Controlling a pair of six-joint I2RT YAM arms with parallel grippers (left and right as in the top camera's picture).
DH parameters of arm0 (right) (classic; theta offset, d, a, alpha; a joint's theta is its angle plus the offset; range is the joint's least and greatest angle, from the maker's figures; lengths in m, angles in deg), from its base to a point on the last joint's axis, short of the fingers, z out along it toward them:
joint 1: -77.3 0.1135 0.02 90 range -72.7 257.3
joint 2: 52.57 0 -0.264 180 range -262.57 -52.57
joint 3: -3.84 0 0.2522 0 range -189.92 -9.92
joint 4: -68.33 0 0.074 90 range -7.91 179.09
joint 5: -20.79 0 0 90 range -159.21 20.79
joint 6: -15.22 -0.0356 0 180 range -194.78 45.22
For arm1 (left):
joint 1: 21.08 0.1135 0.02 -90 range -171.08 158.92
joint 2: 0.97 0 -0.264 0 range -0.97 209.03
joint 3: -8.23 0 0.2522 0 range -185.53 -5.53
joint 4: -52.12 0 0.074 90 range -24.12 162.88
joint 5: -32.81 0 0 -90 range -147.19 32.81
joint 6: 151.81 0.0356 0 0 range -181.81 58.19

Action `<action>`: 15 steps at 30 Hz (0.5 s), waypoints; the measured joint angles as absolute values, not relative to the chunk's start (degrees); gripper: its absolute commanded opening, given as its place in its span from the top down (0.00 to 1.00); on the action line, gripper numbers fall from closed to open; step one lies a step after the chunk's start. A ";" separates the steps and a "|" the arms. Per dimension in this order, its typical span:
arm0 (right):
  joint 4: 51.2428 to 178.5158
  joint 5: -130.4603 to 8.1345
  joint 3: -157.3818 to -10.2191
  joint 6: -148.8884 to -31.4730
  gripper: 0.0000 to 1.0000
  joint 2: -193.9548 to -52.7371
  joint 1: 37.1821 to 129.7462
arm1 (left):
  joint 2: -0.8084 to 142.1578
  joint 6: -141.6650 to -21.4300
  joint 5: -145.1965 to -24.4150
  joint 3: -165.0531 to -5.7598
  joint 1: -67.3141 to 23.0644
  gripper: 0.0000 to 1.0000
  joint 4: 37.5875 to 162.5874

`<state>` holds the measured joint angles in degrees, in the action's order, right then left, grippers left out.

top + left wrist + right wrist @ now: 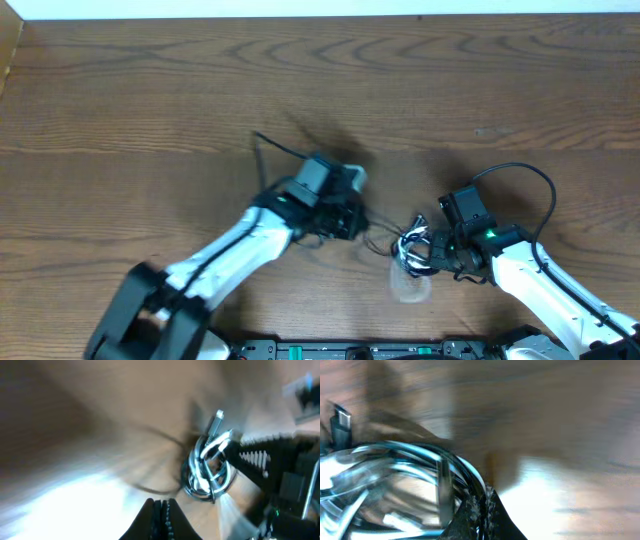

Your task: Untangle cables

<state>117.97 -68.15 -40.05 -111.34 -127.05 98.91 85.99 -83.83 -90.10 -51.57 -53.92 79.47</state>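
Note:
The cables (408, 250) lie as a tight coil of white and black cord on the wooden table, between my two grippers. My right gripper (428, 250) is shut on the coil's right side; in the right wrist view the strands (395, 470) run into its closed jaws (482, 502), and a small plug (340, 422) sticks up at the left. My left gripper (358, 222) sits just left of the coil. Its jaws (161, 504) are shut, with a thin black strand (380, 238) running from them to the coil (207, 470). Both wrist views are blurred.
Thicker black robot wires arch over the right arm (530, 180) and behind the left arm (270, 150). A clear plastic piece (408, 285) lies on the wood just below the coil. The table's far edge (300, 18) meets a white wall.

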 measured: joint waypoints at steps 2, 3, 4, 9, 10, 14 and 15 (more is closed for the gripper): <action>118.43 -69.98 -40.08 -112.65 0.99 -126.92 98.91 | 83.45 -83.81 -89.77 -51.57 -50.59 0.92 80.84; 118.50 -70.57 -40.10 -113.15 0.99 -126.92 98.91 | 82.40 -83.81 -89.59 -51.57 -49.00 0.92 81.39; 118.52 -71.03 -40.10 -113.50 0.99 -126.92 98.91 | 81.46 -83.81 -89.46 -51.57 -47.47 0.92 81.83; 117.88 -72.19 -40.08 -114.46 0.99 -126.92 98.91 | 78.40 -83.81 -89.96 -51.57 -42.20 0.93 82.79; 117.38 -72.15 -40.05 -114.42 0.99 -126.94 98.86 | 78.12 -83.81 -90.38 -51.57 -41.57 0.92 82.79; 113.97 -69.96 -39.77 -113.28 0.99 -127.20 98.75 | 78.12 -83.66 -93.07 -51.57 -41.48 0.76 83.49; 112.99 -68.82 -39.70 -113.06 0.99 -127.25 98.75 | 78.23 -83.44 -93.77 -51.57 -41.96 0.72 83.66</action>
